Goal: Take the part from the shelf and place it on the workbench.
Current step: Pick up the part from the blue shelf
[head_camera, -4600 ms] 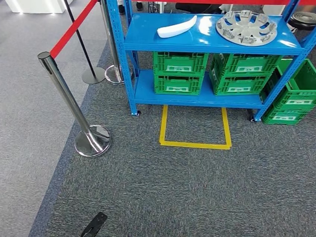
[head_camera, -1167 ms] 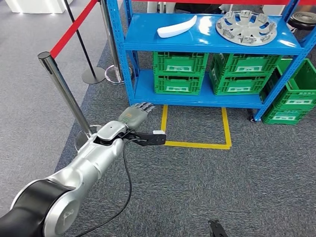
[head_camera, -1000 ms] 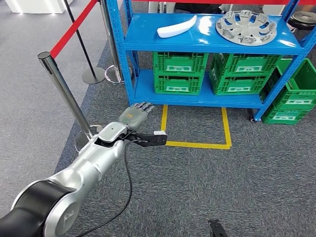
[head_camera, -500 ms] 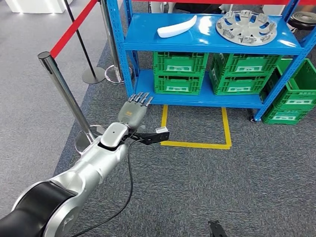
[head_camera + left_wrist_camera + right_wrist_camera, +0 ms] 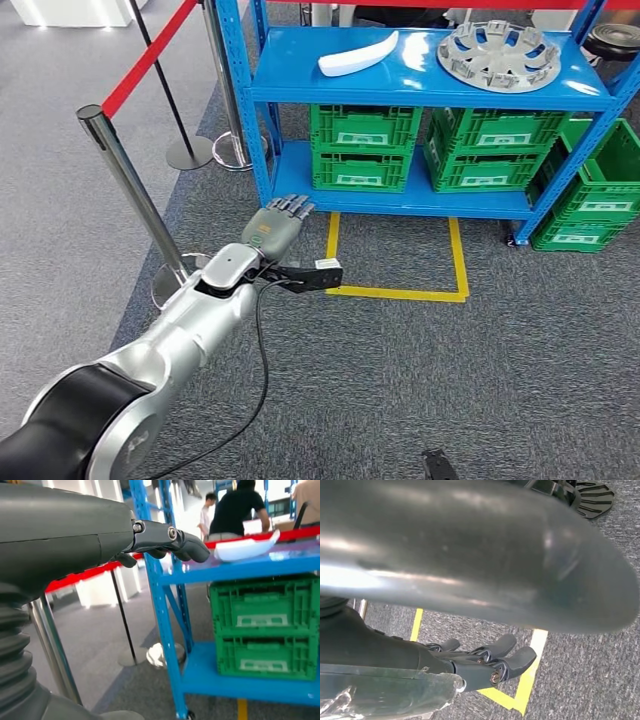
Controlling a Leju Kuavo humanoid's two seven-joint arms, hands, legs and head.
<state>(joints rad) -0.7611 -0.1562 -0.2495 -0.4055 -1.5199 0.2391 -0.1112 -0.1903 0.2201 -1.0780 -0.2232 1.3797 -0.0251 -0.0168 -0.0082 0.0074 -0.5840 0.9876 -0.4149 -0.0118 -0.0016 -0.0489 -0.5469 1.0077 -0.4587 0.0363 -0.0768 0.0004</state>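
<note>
White plastic, the long curved part [image 5: 358, 54] lies on the top board of the blue shelf [image 5: 287, 75], its long axis running roughly along the shelf's front edge, well apart from the silver hubcap [image 5: 499, 55] further along the same board. The left hand [image 5: 276, 228] hangs low before the shelf's lower tier, so the part sits above and beyond it; this hand looks the nearer one. Its fingers [image 5: 170, 536] are stretched out, slightly apart, holding and touching nothing. The right hand [image 5: 486, 662] hangs over yellow floor tape, fingers loosely extended, empty.
</note>
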